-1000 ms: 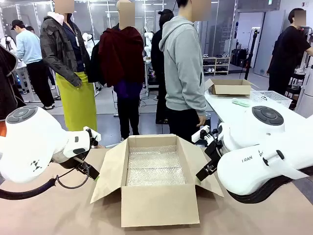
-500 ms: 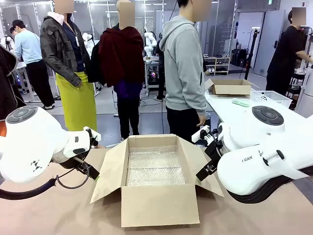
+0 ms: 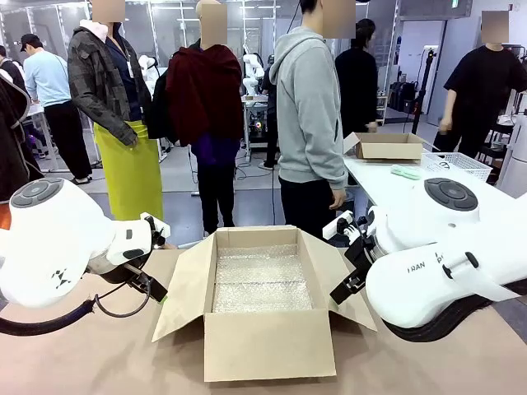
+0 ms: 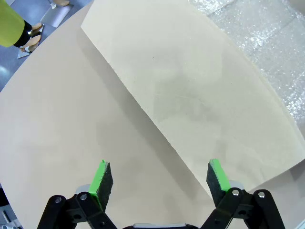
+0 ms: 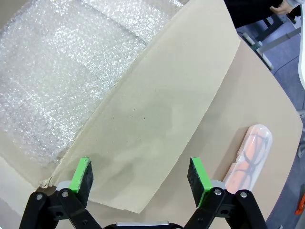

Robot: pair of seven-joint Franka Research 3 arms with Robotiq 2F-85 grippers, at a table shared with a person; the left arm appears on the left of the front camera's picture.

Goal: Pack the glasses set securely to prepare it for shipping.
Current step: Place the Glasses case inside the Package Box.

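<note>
Since a second ago, we see only the background change. A person in black has stepped out from behind the person in the grey hoodie (image 3: 311,115), who stands at the far side of the table (image 3: 82,354). Another person in black at the far right has turned to face us. Both arms and the cardboard box (image 3: 263,329) are where they were.

The box sits open in the middle of the table between the two arms, its flaps splayed outward. Its floor is lined with bubble wrap (image 3: 262,280), with nothing on it.

In the left wrist view, the left gripper (image 4: 159,171) has its green-padded fingers spread wide and grips nothing. It hovers above the bare tabletop at the outer edge of the box's left flap (image 4: 190,86).

In the right wrist view, the right gripper (image 5: 140,176) is likewise spread wide and empty, poised over the box's right flap (image 5: 162,124).

The pale pink glasses case (image 5: 250,160) lies flat on the table outside the box. It is near the outer edge of that right flap but apart from it, and spectacles show through its clear top.

On the white side table behind, a small mint-green flat item (image 3: 405,172) lies beside a white basket. It is too small for us to tell what it is.
</note>
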